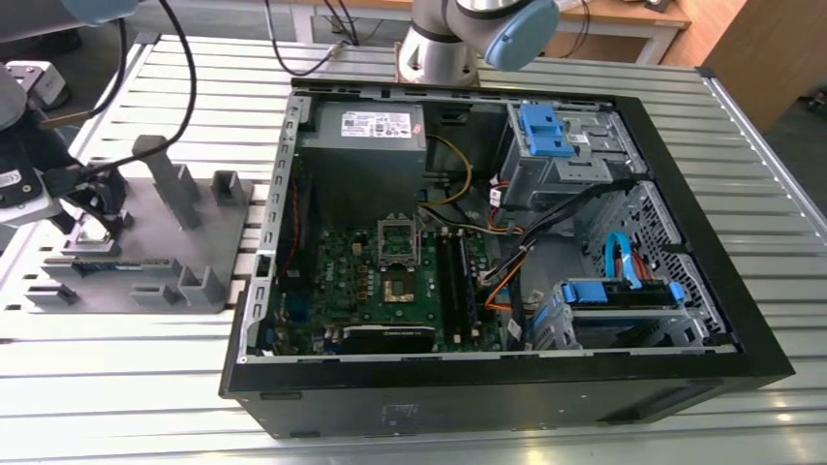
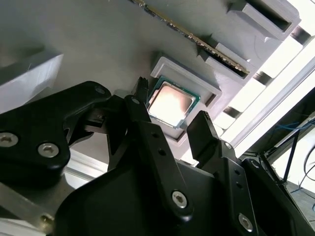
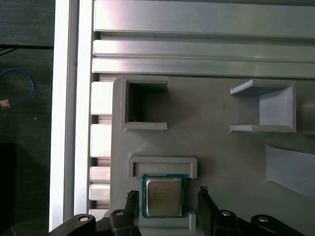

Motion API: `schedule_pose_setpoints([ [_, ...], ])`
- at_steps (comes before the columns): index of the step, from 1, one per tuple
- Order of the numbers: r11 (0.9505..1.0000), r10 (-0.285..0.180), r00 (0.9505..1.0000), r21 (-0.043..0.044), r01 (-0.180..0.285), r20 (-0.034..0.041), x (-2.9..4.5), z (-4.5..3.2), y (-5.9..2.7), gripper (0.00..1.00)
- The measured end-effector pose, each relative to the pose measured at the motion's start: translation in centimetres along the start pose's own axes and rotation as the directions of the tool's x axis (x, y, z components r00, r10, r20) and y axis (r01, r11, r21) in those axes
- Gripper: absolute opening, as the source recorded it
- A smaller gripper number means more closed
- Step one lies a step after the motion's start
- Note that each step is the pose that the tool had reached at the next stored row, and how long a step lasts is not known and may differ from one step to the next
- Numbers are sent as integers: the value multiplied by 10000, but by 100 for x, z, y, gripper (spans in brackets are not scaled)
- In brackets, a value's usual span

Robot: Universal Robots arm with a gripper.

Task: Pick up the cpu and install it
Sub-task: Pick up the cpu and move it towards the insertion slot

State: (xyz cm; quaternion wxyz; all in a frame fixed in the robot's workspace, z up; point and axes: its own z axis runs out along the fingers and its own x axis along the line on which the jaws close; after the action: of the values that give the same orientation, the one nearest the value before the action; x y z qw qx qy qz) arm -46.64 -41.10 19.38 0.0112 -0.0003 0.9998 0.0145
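**Gripper at the cpu nest.** We see the gripper point(image 3: 167, 192) poised over the grey fixture plate point(image 1: 139, 237). The plate lies on the slatted metal table point(image 1: 130, 387), to the exterior view's left of the open computer case point(image 1: 543, 392). The cpu point(image 3: 164, 198) sits flat, silvery top up, in a raised nest point(image 3: 162, 163) on that plate. In both wrist views the claw is spread, with one black fingertip point(image 3: 131, 195) on each side of the chip. We cannot tell whether either touches it. The green motherboard point(image 1: 387, 281) lies inside the case, well apart from the chip

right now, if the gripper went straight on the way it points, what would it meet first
Probably the cpu in its gray holder; the open gripper points at it, fingers either side. Depth unclear.
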Motion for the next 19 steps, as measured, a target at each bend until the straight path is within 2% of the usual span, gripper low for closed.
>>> schedule_pose_setpoints([
  [9,10000,0,10000,0,0,1,14,50,19,59],
  [19,10000,1,10000,0,-1,-1,15,64,24,59],
])
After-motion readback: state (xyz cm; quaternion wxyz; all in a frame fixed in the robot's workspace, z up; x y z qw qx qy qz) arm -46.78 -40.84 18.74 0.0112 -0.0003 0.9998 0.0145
